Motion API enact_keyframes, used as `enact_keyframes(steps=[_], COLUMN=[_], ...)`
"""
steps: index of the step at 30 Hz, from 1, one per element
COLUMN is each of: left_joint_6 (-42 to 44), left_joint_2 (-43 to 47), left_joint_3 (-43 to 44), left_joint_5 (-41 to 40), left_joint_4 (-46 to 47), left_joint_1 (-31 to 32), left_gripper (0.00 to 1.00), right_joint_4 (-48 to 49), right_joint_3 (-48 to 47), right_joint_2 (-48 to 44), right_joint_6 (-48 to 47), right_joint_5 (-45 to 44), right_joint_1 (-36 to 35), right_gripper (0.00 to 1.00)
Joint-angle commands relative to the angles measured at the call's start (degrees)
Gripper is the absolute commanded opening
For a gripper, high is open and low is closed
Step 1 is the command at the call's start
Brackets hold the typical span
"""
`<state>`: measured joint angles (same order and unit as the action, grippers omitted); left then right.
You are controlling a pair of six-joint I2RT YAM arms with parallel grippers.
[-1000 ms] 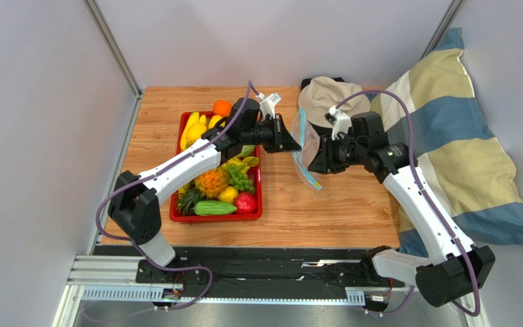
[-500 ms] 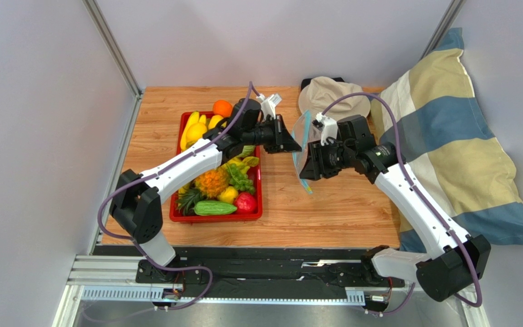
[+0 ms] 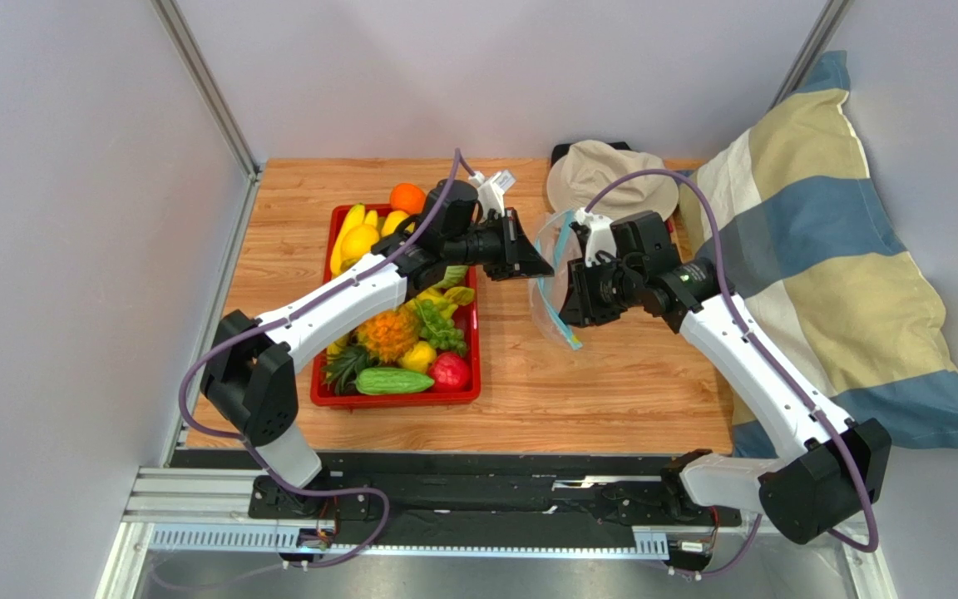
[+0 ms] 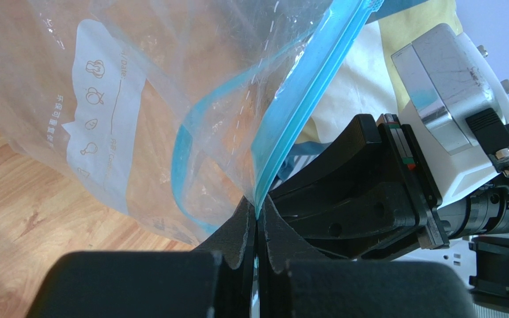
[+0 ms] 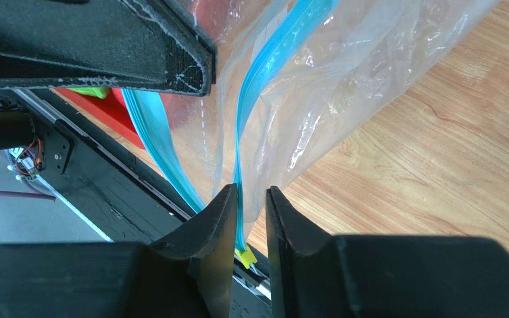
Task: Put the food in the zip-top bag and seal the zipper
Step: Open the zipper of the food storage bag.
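my left gripper (image 4: 257, 215) is pinched fully closed on one lip of the zipper (image 4: 303, 99); my right gripper (image 5: 250, 199) shows only a slim gap, with the other blue lip and some film in it, so i judge it clamped too; between us the zip-top bag (image 3: 555, 312) hangs off the table (image 3: 597, 387), mouth parted a little; its zipper runs near to far across the top view, and the body sags toward the wood; the food (image 3: 409, 337) lies to the left of the bag, all of it in the red tray (image 3: 322, 397) under my left forearm and none in the bag; so my left arm is the nearer one for fetching, and i think the right would have to hold the mouth alone; against a second ago, my right gripper has come down a little beside my left fingers, which have hardly shifted
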<state>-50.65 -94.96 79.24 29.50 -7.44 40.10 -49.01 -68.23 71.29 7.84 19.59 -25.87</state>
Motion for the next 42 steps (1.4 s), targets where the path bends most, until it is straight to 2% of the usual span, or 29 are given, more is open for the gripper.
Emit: enact_keyframes(steps=[1,3,4,8,12,15,18,22,25,33,39,42], left_joint_6=[-3.1,-3.8,-4.3,-4.9,-5.6,-6.0,-6.2,-5.0,-2.7,4.6,4.9,3.0], left_joint_2=[0.8,0.7,0.8,0.6,0.6,0.8,1.3,2.1,3.0,2.3,2.0,3.1], left_joint_3=[0.1,-0.1,-0.4,0.1,0.1,-0.3,-1.2,-2.9,-4.4,-3.4,-4.2,-5.0], left_joint_5=[0.7,0.6,0.6,0.7,1.0,1.4,1.7,1.8,0.7,-3.2,-0.1,3.4], left_joint_4=[2.6,2.9,3.5,3.6,3.6,4.0,4.4,2.9,0.0,-9.8,-7.9,-2.1], left_joint_1=[-0.5,-0.6,-0.7,-0.9,-1.0,-1.1,-1.2,-2.2,-3.8,-4.8,-4.7,-4.7], left_gripper=[0.0,0.0,0.0,0.0,0.0,0.0,0.0,0.0,0.0,0.0,0.0,0.0], right_joint_4=[0.9,0.9,1.2,1.1,1.3,1.1,0.1,-1.6,-1.6,1.6,5.8,8.0], right_joint_3=[-1.7,-1.2,-0.5,0.6,1.0,0.5,-0.2,-0.9,-0.3,0.2,1.2,3.4], right_joint_2=[-0.1,-0.4,-0.5,0.6,1.7,2.5,1.8,-1.5,-6.2,-14.4,-16.7,-16.2], right_joint_6=[-1.1,-0.7,-0.8,-2.1,-3.4,-4.0,-4.6,-4.9,-5.1,-3.2,1.8,5.1], right_joint_5=[1.5,4.5,5.5,7.2,4.3,3.4,3.4,4.0,8.7,29.0,36.3,39.0], right_joint_1=[-0.1,-0.1,-0.2,-0.3,-1.4,-1.5,-1.4,0.7,5.6,19.7,21.2,21.2], right_gripper=[0.29,0.37,0.44,0.45,0.35,0.23,0.0,0.0,0.0,0.0,0.0,0.0])
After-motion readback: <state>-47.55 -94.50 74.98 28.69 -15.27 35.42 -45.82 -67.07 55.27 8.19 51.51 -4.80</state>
